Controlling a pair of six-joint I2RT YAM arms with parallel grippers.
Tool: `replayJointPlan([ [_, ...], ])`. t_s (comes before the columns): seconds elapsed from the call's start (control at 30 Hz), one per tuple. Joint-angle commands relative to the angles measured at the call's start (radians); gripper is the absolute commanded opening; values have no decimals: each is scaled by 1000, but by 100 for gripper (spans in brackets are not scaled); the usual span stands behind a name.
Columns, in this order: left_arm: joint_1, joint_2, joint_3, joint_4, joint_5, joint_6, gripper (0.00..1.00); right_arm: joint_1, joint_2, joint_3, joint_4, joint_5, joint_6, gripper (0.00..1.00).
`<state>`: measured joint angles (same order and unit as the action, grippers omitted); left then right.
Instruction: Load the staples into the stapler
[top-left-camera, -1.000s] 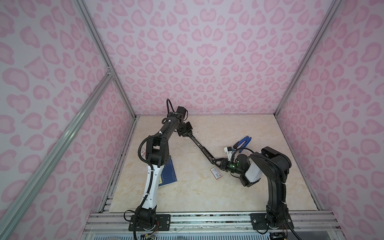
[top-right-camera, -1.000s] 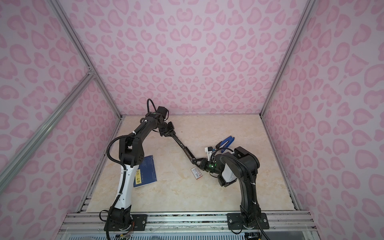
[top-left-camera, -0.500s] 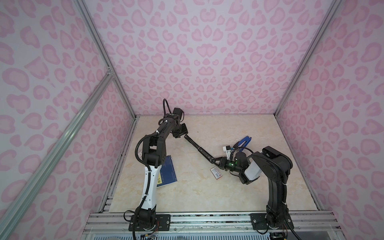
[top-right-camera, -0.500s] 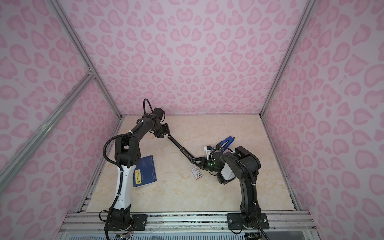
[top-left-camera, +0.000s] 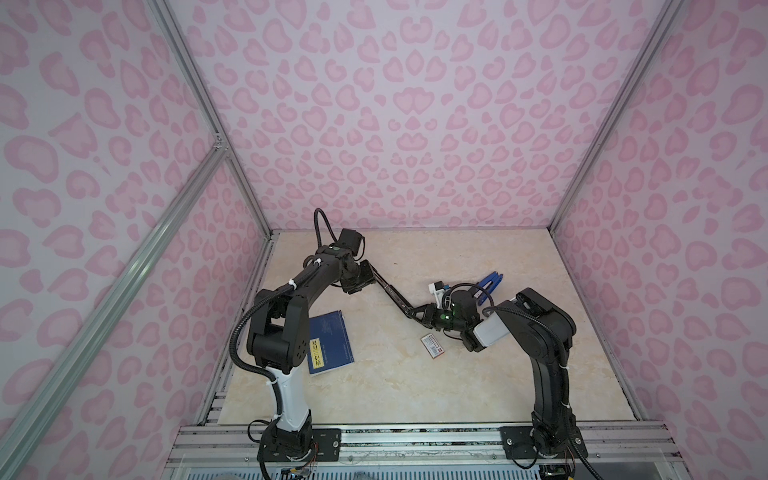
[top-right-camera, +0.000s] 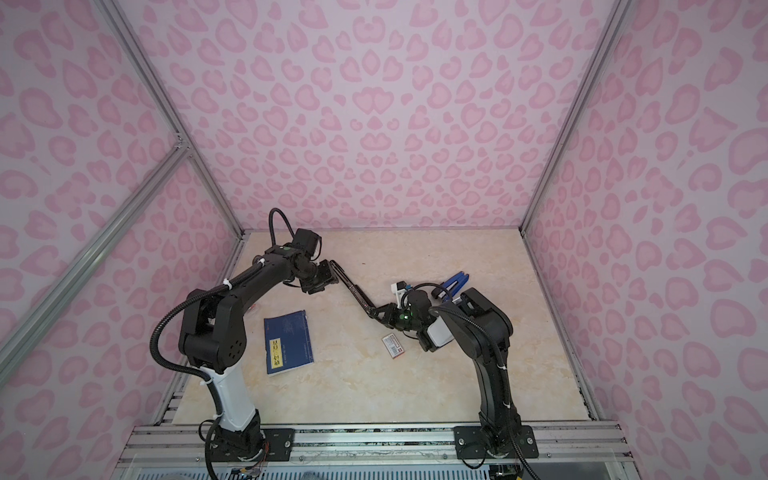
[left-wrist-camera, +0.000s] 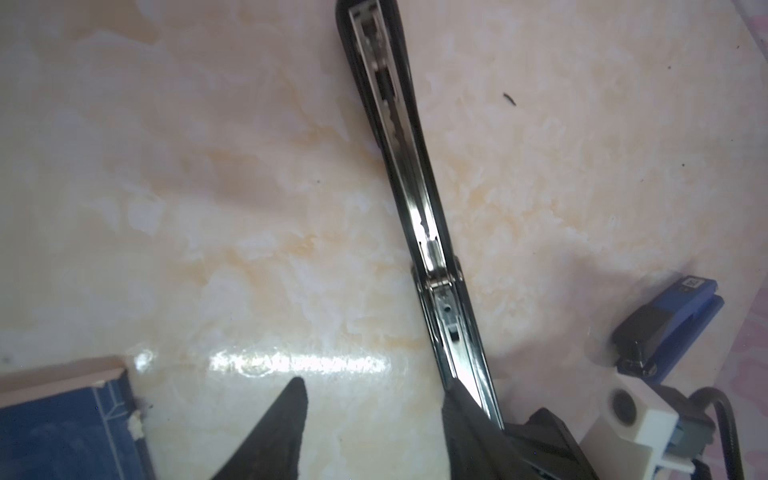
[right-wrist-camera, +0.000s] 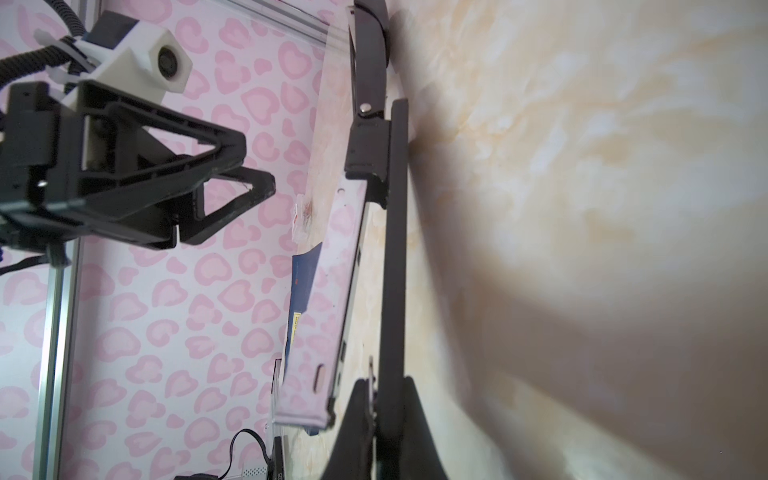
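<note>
The right pincer (right-wrist-camera: 384, 380) clenched one end of the long black stapler (top-left-camera: 392, 293), splayed open on the beige marbled tabletop (top-left-camera: 374, 395). The left pincer (left-wrist-camera: 374, 382) gaped, released. No staples showed. Pinched so, the stapler might swivel during loading.

The counter (top-left-camera: 415, 386) is pale cream w/ soft orange swirls, like marble, & shiny in spots. A blue book (top-left-camera: 330, 345) w/ a yellow label lies flat nr the L side. A small white & red box (top-left-camera: 432, 345) lies flat nr the middle, well apart from the book. A long black stapler (top-left-camera: 390, 293) lies opened out straight, running from the back L-middle down toward the box, silver rail facing up. A blue stapler (top-left-camera: 490, 282) sits further back on the R. A tiny dark speck (left-wrist-camera: 509, 99) lies nr the black stapler.
</note>
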<state>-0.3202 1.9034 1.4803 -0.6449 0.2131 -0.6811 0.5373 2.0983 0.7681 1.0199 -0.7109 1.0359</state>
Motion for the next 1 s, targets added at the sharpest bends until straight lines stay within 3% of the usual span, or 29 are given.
replayJointPlan([
  [0.0,-44,-21,-53,83,53,-60,61,13,17,7,-71,11,10,0],
  [0.2,-131,11,-82,116,48,-113,61,23,17,7,-70,19,12,0],
  [0.5,-180,74,-49,129,51,-135,49,29,9,7,-75,27,4,0],
  [0.87,-186,102,-26,125,29,-135,12,32,12,-3,-61,28,7,0],
  [0.97,-185,112,3,101,17,-118,5,32,7,-15,-55,33,9,8],
])
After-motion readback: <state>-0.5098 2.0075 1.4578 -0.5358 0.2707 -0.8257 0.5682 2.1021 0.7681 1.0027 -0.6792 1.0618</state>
